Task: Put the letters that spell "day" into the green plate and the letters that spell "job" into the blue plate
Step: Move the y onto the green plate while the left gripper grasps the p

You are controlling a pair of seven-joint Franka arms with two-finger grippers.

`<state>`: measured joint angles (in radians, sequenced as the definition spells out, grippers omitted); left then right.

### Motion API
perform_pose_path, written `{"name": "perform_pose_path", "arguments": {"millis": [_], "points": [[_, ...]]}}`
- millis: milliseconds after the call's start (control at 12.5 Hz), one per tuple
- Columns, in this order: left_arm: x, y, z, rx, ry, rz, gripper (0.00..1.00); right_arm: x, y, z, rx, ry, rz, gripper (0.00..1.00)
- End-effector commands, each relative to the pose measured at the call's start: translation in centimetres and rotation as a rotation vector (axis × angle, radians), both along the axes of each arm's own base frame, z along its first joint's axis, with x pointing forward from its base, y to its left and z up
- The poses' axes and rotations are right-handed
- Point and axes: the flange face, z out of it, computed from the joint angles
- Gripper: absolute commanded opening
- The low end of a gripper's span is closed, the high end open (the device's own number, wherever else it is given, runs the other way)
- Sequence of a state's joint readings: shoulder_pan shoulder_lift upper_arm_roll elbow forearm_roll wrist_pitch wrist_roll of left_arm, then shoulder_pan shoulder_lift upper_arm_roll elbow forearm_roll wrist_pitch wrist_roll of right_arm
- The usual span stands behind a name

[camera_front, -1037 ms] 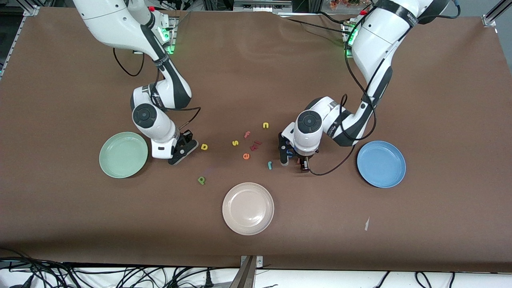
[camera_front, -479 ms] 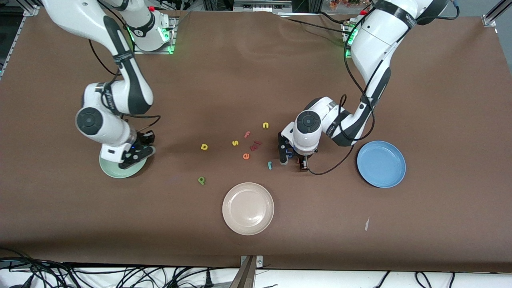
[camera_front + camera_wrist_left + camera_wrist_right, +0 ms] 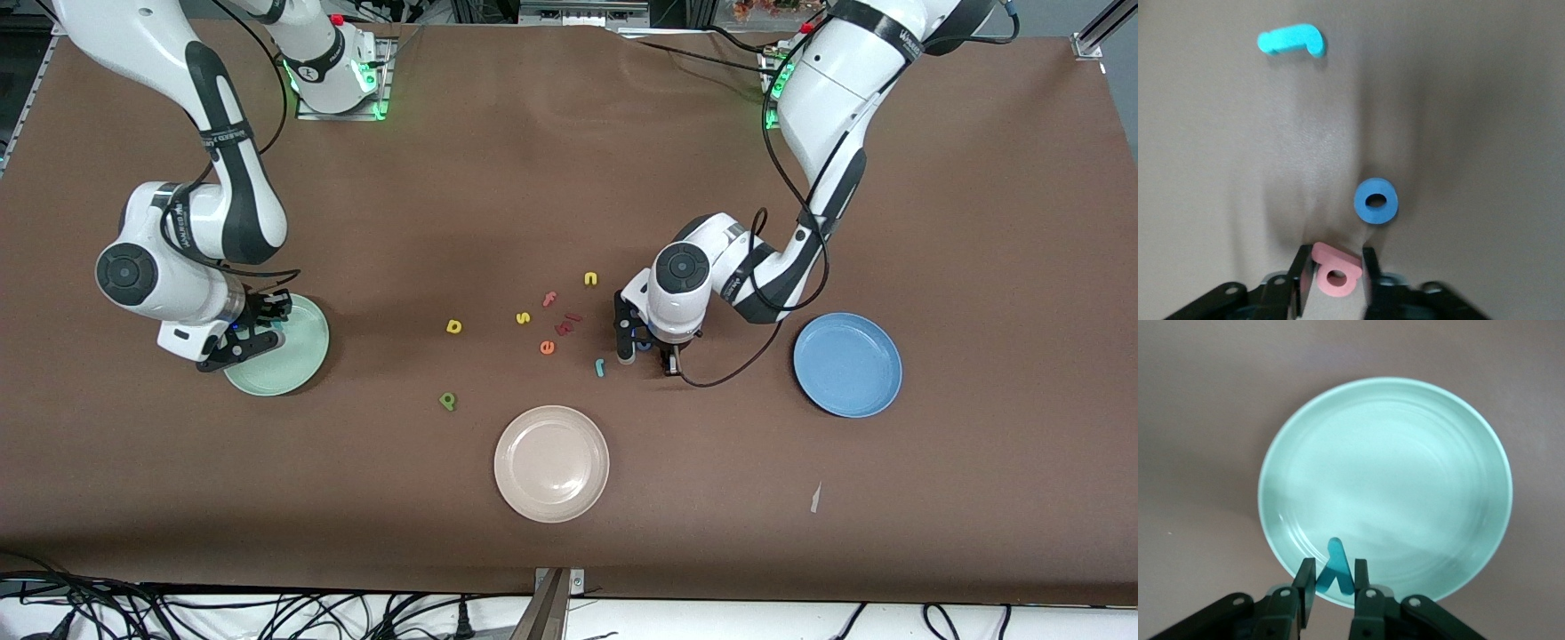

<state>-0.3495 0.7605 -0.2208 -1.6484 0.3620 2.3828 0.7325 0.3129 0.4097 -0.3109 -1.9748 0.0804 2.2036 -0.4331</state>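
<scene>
The teal y (image 3: 1335, 568) is being gripped between the closed fingers of the right claw (image 3: 242, 342), which is being held over the rim of the green plate (image 3: 298, 369). The green d (image 3: 448, 402) and yellow a (image 3: 454, 327) are lying on the table (image 3: 569, 178) toward the middle. The teal j (image 3: 600, 367) is lying just beside the left claw (image 3: 647, 356), whose fingers are being pressed narrowly around the red b (image 3: 1335, 272); the blue o (image 3: 1375, 201) is lying close by. The blue plate (image 3: 847, 364) is sitting toward the left arm's end.
</scene>
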Motion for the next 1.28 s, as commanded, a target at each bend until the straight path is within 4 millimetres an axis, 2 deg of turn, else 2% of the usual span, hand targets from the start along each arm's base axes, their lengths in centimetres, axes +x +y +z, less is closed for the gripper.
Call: {"name": "perform_pose_path", "arguments": {"millis": [0,80,160,319,479,559,638,718,798,957,1117,1197], "points": [[-0.1,0.0,-0.7,0.014,-0.014,-0.030,0.21,-0.2,-0.1,0.9,0.023,0.011,-0.024,1.00],[0.1,0.3,-0.3,0.021,-0.010,-0.051,0.15,-0.1,0.2,1.1,0.031,0.010,-0.033,1.00],[0.5,1.1,0.1,0.027,-0.007,-0.072,0.15,0.1,0.8,1.7,0.041,0.005,-0.053,1.00],[1.0,2.4,2.5,0.071,0.025,-0.088,0.15,0.3,2.4,2.0,0.061,0.011,-0.102,1.00],[1.0,3.6,5.0,0.128,0.074,-0.118,0.11,0.0,5.7,2.1,0.066,0.011,-0.167,1.00],[1.7,5.3,6.3,0.148,0.095,-0.119,0.09,-0.1,7.5,2.0,0.066,0.008,-0.202,1.00],[2.4,7.2,7.5,0.158,0.110,-0.139,0.09,-0.4,9.9,1.9,0.069,0.006,-0.235,1.00],[3.2,10.1,8.5,0.171,0.139,-0.152,0.07,-0.5,12.1,1.9,0.075,-0.016,-0.278,1.00],[3.8,13.2,9.4,0.159,0.195,-0.120,0.00,-0.7,14.4,1.8,0.077,-0.031,-0.332,1.00],[5.1,19.4,10.5,0.121,0.254,-0.097,0.00,-1.3,18.3,1.4,0.075,-0.069,-0.406,1.00],[6.1,26.2,10.5,0.053,0.285,-0.086,0.00,-1.7,21.8,0.8,0.078,-0.101,-0.461,1.00],[6.1,28.1,9.8,0.028,0.304,-0.088,0.00,-1.5,23.3,0.3,0.073,-0.104,-0.494,1.00]]}}
